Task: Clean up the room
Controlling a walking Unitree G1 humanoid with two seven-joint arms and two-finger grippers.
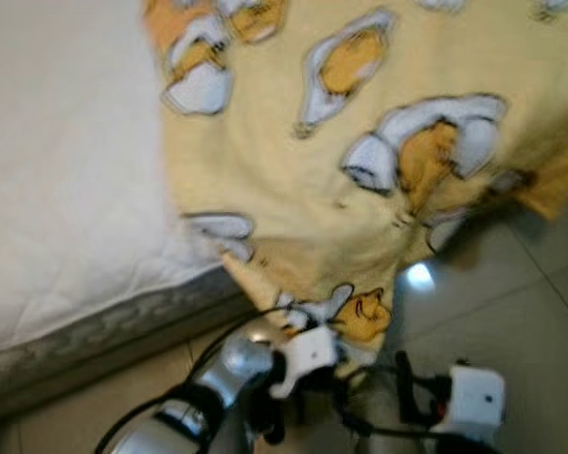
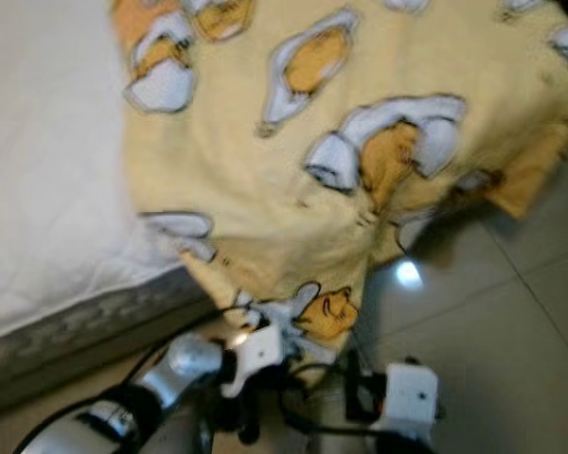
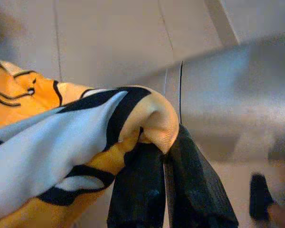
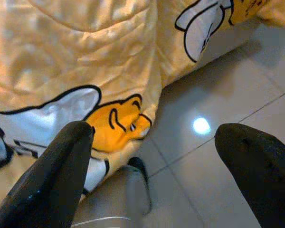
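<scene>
A yellow blanket (image 1: 360,142) printed with white and orange cartoon eggs lies over the bed's corner, and its lower corner (image 1: 355,317) hangs toward the floor. My left gripper (image 3: 164,142) is shut on a fold of the blanket's hem (image 3: 152,118), low beside the bed. My left arm (image 1: 232,369) reaches out to that hanging corner. My right gripper (image 4: 156,137) is open just above the tiles, with the blanket's hanging edge (image 4: 118,118) close to one finger and nothing between the fingers.
A white quilted mattress (image 1: 66,170) with a grey patterned side band (image 1: 104,331) fills the left. Beige floor tiles (image 1: 511,312) stretch to the right, with a bright light reflection (image 1: 418,275) near the blanket's corner. Black cables (image 1: 218,345) run along my arms.
</scene>
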